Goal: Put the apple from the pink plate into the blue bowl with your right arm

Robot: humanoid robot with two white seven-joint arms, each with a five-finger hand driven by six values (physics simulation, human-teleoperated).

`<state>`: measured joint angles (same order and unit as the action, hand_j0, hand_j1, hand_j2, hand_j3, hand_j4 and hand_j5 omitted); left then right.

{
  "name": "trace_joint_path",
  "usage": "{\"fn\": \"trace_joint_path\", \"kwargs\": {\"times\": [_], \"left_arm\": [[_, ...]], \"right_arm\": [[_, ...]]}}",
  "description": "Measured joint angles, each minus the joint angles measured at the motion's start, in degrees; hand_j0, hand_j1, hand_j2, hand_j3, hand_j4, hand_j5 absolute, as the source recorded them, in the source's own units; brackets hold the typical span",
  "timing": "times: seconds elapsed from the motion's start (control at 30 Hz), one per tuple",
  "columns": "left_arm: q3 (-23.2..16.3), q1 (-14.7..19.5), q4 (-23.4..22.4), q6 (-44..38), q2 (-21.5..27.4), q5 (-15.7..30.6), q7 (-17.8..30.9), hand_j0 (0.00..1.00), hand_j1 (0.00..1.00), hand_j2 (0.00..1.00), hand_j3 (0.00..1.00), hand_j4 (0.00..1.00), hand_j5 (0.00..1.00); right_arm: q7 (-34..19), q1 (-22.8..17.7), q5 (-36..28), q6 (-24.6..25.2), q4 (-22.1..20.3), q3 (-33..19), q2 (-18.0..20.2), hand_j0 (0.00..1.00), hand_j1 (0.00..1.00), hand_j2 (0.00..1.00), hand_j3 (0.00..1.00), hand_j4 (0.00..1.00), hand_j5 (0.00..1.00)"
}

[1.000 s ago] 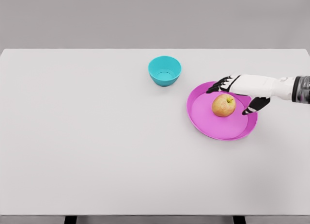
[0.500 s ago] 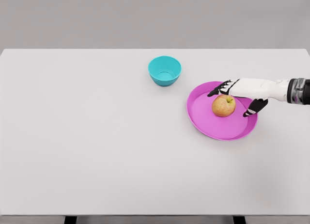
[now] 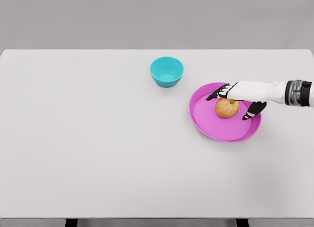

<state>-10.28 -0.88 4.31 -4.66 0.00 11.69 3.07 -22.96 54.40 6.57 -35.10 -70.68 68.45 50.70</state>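
A yellow-red apple (image 3: 225, 109) lies on the pink plate (image 3: 211, 124) right of the table's middle. My right hand (image 3: 234, 100) reaches in from the right edge and hovers over the apple, its dark fingertips (image 3: 214, 96) spread past the apple's far side and the thumb (image 3: 253, 109) on its right. The hand is open and the apple's top is partly covered by the palm. The blue bowl (image 3: 167, 71) stands empty, up and to the left of the plate. My left arm does not show.
The white table (image 3: 98, 138) spreads wide to the left and front. Its far edge runs just behind the bowl, and its right edge lies close past the plate.
My right hand has slid left and slightly lower, from beside the apple to over its top. Apple, plate and bowl have stayed put.
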Motion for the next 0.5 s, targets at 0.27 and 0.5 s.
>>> {"fn": "trace_joint_path", "kwargs": {"times": [0.27,0.5], "left_arm": [[0.0,0.0,0.0,0.0,0.0,0.0,0.0,1.00,1.00,1.00,1.00,1.00,1.00],[0.0,0.0,0.0,0.0,0.0,0.0,0.0,1.00,1.00,1.00,1.00,1.00,1.00]], "right_arm": [[-0.7,0.0,0.1,0.0,2.1,0.0,-1.0,0.97,0.97,0.97,0.97,0.97,0.97],[-1.3,-0.1,0.1,0.0,2.2,0.1,-1.2,0.88,0.88,0.88,0.88,0.88,0.88]]}}
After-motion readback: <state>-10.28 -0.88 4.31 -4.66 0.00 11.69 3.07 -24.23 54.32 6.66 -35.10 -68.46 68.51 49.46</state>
